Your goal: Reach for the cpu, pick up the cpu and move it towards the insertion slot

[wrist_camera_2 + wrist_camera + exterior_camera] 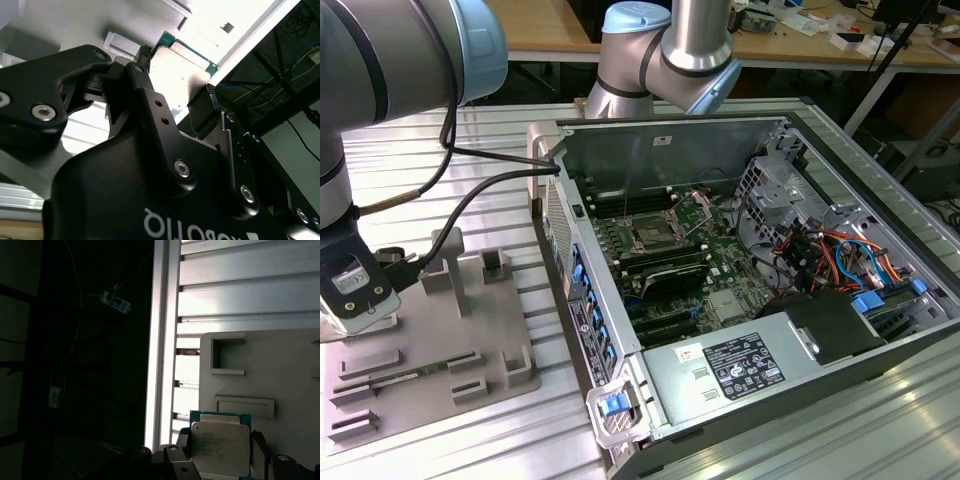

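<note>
Exterior view: the grey robot arm sets its gripper (360, 300) over the edge of a flat grey plastic tray with raised blocks (470, 340), at the exterior view's left.
Jaws: clenched on the cpu (220, 447), which sits squarely between them; in the first wrist view a black finger (181, 440) presses against each of two opposite edges.
Cpu, look: a small, thin, square chip with a pale silvery-white metal lid, rounded at the corners and faintly printed. A narrow green board rim shows past the lid along one edge in both wrist views.
Cpu, contact with tray: cannot tell; the tray's rectangular recesses lie beyond the jaws, behind the chip.
Insertion slot (650, 237): a square socket with a shiny silver frame and dark centre, set on the green motherboard (720, 275). It is well apart from the jaws, toward the exterior view's right.
Case: an open grey metal computer chassis (660, 150) holds the motherboard.
Table: ribbed aluminium surface (440, 140), under tray and chassis.
</note>
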